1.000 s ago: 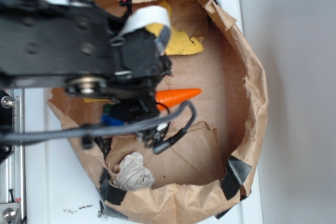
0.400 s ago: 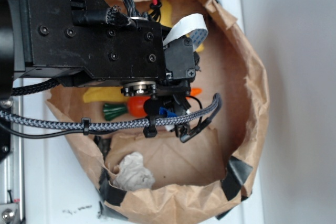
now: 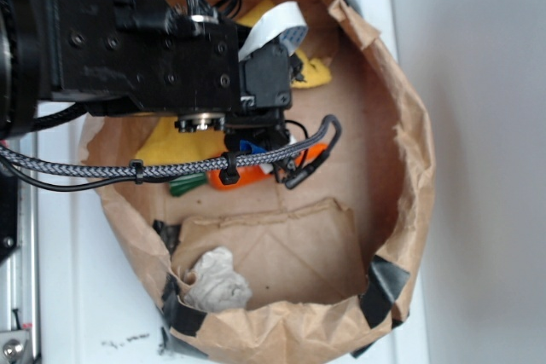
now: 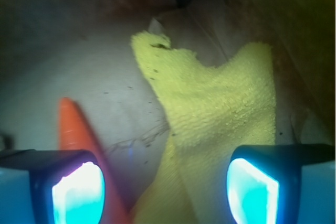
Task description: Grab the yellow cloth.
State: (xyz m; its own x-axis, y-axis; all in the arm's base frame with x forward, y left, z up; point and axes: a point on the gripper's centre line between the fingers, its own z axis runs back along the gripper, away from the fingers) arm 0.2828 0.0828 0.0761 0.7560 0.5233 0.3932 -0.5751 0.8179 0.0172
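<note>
Two spread pads of your open tool [image 4: 165, 190] straddle the yellow cloth [image 4: 220, 114], running toward 12 o'clock.

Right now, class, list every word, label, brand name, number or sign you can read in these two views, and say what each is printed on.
None: no readable text in either view.
Robot arm: only screws and cables, no lettering visible.
Paper bag: plain brown.
Yellow cloth, carrot, paper wad: unmarked.
Gripper: glowing pads, no markings.
</note>
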